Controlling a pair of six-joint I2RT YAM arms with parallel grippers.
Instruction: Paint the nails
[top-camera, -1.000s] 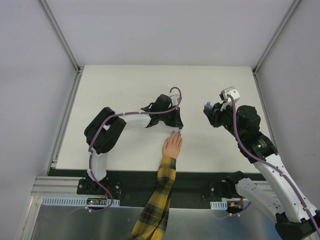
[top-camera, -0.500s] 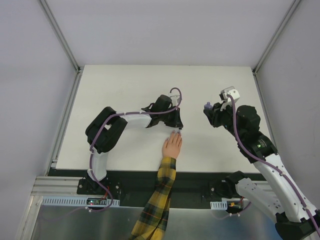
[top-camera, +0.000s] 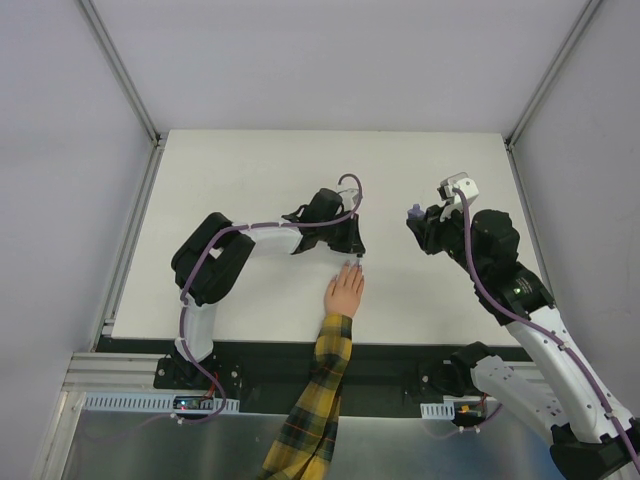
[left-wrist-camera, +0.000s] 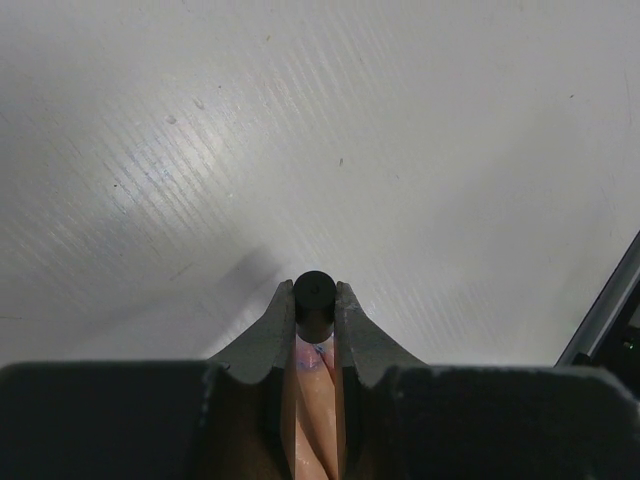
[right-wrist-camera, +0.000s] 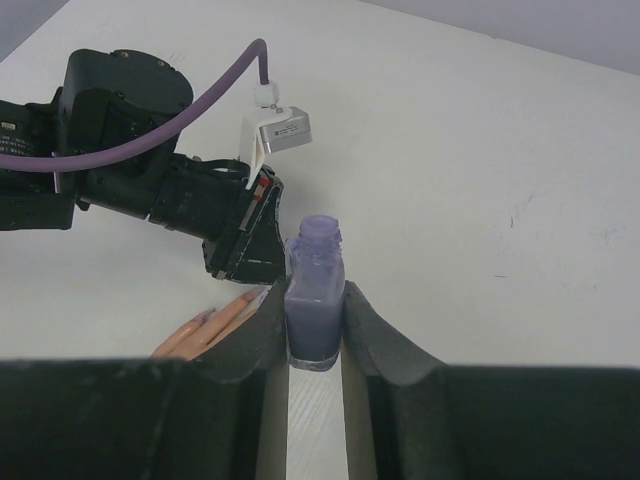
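Observation:
A pale hand (top-camera: 344, 292) with a yellow-and-dark plaid sleeve (top-camera: 320, 385) lies flat at the table's near edge, fingers pointing away. My left gripper (top-camera: 355, 259) hovers over its fingertips. In the left wrist view the left gripper (left-wrist-camera: 314, 306) is shut on a black brush cap (left-wrist-camera: 314, 298). Below the cap is a fingertip nail (left-wrist-camera: 318, 353) with a purple smear. My right gripper (top-camera: 417, 219) is shut on a small open purple bottle (right-wrist-camera: 315, 295), held upright to the right of the hand (right-wrist-camera: 205, 328).
The left arm's wrist and purple cable (right-wrist-camera: 160, 190) lie just beyond the bottle in the right wrist view. The white table (top-camera: 250, 170) ends in a metal frame rail (top-camera: 130, 240) at the left and a black near edge (top-camera: 400, 350).

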